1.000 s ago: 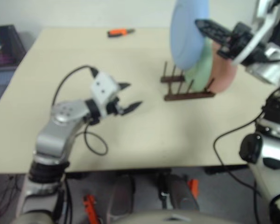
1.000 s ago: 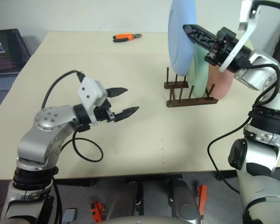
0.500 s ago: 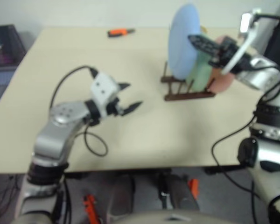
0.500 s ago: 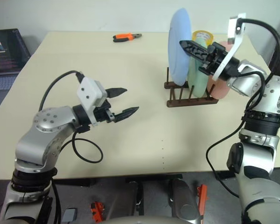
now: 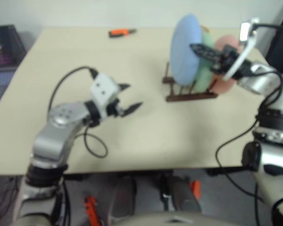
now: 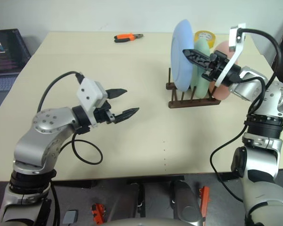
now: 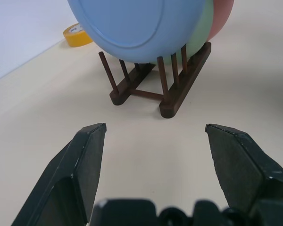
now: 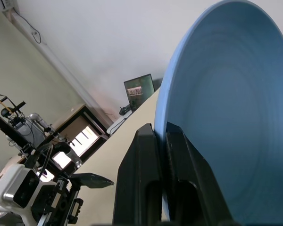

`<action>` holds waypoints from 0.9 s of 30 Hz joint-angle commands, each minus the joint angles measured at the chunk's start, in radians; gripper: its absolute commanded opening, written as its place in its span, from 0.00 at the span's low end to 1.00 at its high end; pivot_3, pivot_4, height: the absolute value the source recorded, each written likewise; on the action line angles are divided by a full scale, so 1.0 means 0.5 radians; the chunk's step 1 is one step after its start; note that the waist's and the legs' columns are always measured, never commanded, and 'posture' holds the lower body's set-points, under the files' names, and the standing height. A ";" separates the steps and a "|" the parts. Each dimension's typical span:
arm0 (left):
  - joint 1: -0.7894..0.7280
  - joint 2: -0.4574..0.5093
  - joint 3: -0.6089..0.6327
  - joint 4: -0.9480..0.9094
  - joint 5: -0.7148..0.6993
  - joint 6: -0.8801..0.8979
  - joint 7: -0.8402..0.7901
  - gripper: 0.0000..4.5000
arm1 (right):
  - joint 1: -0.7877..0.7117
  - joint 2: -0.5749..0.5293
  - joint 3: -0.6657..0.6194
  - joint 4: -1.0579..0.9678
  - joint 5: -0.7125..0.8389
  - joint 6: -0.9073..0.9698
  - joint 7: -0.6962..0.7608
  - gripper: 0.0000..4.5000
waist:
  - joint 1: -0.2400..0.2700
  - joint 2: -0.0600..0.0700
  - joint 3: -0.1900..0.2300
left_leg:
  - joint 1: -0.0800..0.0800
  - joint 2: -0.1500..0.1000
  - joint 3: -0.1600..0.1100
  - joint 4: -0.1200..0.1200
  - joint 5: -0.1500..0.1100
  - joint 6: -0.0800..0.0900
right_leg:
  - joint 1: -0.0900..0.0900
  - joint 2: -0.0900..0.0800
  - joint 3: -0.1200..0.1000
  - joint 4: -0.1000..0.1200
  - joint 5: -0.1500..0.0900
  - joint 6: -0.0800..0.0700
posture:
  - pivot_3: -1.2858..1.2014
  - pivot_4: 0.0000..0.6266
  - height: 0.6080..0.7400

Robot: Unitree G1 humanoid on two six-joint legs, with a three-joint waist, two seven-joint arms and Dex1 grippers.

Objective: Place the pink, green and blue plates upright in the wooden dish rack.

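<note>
Light blue round plastic plate [image 6: 183, 54] is coming down toward the leftmost slot of the dark brown wooden peg rack [image 6: 192, 96], right gripper [image 6: 191, 53] pinching its rim. Left gripper [image 6: 124, 102] spread, idle. Risk: early release tips it off the pegs.

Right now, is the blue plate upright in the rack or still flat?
Upright. The blue plate is held on edge above the wooden dish rack's base, beside the green plate, with the right gripper shut on its rim.

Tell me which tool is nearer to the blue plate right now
Right. The right tool is clamped on the blue plate's rim at the wooden dish rack; the left tool hangs open well short of it.
</note>
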 commanded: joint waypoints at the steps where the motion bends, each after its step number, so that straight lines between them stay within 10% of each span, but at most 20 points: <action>1: -0.009 0.018 0.045 -0.084 -0.023 -0.016 0.007 0.83 | -0.032 -0.024 -0.004 -0.020 -0.010 -0.053 0.031 0.06 | 0.000 0.000 0.000 | 0.000 0.000 0.000 0.000 0.000 0.000 | 0.000 0.000 0.000 0.000 0.000 0.000 | 0.52 0.24 1.00; 10: 0.003 0.020 0.047 -0.093 -0.022 -0.013 0.012 0.83 | -0.028 -0.034 0.035 -0.031 -0.061 -0.096 0.049 0.70 | 0.000 0.000 0.000 | 0.000 0.000 0.000 0.000 0.000 0.000 | 0.000 0.000 0.000 0.000 0.000 0.000 | 0.52 0.24 1.00; 27: -0.015 0.033 0.037 -0.082 -0.019 -0.019 -0.007 0.83 | -0.147 -0.251 0.252 -0.217 -0.389 -0.387 0.205 0.70 | 0.002 0.000 0.000 | -0.001 0.000 0.000 0.000 0.000 0.000 | -0.001 -0.001 -0.001 0.000 -0.001 -0.001 | 0.52 0.24 1.00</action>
